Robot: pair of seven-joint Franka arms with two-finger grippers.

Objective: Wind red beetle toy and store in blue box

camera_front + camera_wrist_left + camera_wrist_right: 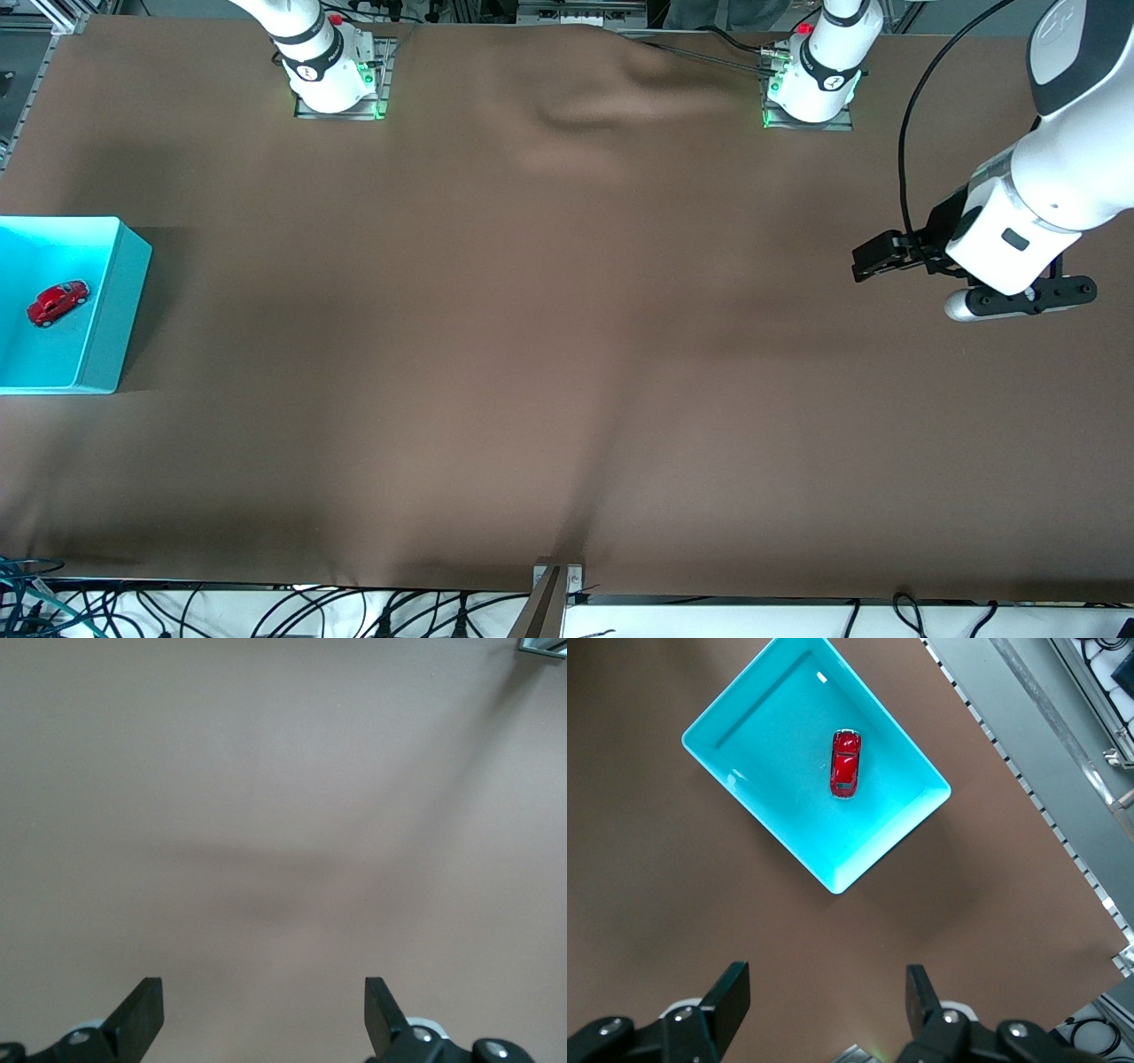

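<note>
The red beetle toy lies inside the blue box at the right arm's end of the table. In the right wrist view the toy rests on the bright cyan floor of the box, near its middle. My right gripper is open and empty, high over the table, with the box well below it; it is out of the front view. My left gripper is open and empty, raised over bare cloth at the left arm's end. In the left wrist view the left gripper has only cloth under it.
A brown cloth covers the table, with a raised fold between the two arm bases. Cables and a metal bracket sit at the table edge nearest the front camera.
</note>
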